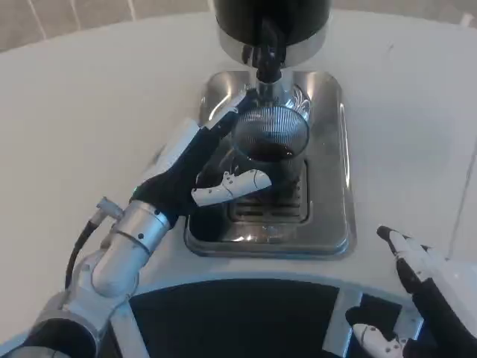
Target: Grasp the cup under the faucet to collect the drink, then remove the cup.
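Nearest to me, along the bottom of my head view, I see a dark curved panel [246,321] edged in white, with white struts across it. At the near right my right hand [417,298] hovers over the table edge, holding nothing, its fingers spread apart, one black-tipped finger pointing up and to the left. It is well apart from the tray.

On the near left my left forearm [123,250] comes up silver from the corner, a dark cable looping beside the wrist. Following it farther in, my left hand [201,168] reaches over the near left rim of the drip tray [332,224] and goes around the cup [268,138]: the thumb crosses the near side of the cup and the other fingers pass around its left and far side, but the hand is still open, not yet clamped on the cup.

The cup is clear glass, upright, with dark drink in its lower part. It stands over the slotted grate [279,205] in the middle of the steel tray, directly below the black faucet [267,56]. The faucet hangs from the dispenser [272,22], a black body with a shiny metal ring, at the far edge of the view. Between cup and faucet I cannot tell whether liquid is running.

The table [82,127] is white and bare around the tray, its far edge curving. Beyond it, at the far left, I see pale floor tiles [74,15].
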Available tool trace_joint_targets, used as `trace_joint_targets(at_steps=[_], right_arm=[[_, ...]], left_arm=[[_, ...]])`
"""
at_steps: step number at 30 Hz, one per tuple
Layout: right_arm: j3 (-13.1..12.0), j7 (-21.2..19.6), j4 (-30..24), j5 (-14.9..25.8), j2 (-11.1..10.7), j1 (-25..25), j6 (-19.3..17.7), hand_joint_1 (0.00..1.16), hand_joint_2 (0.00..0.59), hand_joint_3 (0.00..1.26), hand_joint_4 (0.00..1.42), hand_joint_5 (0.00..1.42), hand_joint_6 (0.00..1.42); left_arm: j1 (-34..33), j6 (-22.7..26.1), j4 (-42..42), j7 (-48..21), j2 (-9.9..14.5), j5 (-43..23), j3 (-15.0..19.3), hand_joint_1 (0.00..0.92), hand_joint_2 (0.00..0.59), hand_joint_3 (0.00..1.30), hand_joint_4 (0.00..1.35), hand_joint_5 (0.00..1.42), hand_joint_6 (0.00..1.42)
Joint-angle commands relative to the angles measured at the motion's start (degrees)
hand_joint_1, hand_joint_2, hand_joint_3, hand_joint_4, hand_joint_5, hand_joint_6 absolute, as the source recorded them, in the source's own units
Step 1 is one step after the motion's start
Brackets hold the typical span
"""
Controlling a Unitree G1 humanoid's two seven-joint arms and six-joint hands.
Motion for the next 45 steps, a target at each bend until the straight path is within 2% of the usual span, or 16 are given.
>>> trace_joint_targets(at_steps=[1,6,13,29,45], right_arm=[[0.25,0.43,-1.09,-0.64,0.93,1.24,0.3,0.35,0.405,0.0,0.0,0.0,0.0],[0.33,0.53,-1.8,-1.36,1.48,1.9,0.14,0.36,0.407,0.0,0.0,0.0,0.0],[-0.04,0.87,-1.89,-1.61,1.89,1.66,0.21,0.39,0.396,0.0,0.0,0.0,0.0],[-0.78,1.53,-1.92,-1.73,2.5,1.43,0.83,0.43,0.391,0.0,0.0,0.0,0.0],[-0.96,1.54,-1.92,-3.25,3.19,0.96,0.87,0.54,0.374,0.0,0.0,0.0,0.03]], left_arm=[[-0.59,-0.62,0.44,-0.08,-0.01,1.2,-1.04,0.27,0.047,0.1,0.09,0.1,0.06],[-0.89,-0.29,0.46,1.03,-0.08,2.13,-1.89,0.351,0.053,0.07,0.1,0.11,0.07],[-1.33,0.37,0.6,3.05,-0.57,3.61,-2.17,0.396,0.053,0.07,0.12,0.14,0.07],[-0.93,2.93,0.28,8.43,-2.14,5.42,-3.24,0.425,0.064,0.16,0.27,0.24,0.07],[-1.0,4.64,0.01,13.23,-3.13,7.02,-4.63,0.433,0.069,0.3,0.42,0.33,0.07]])
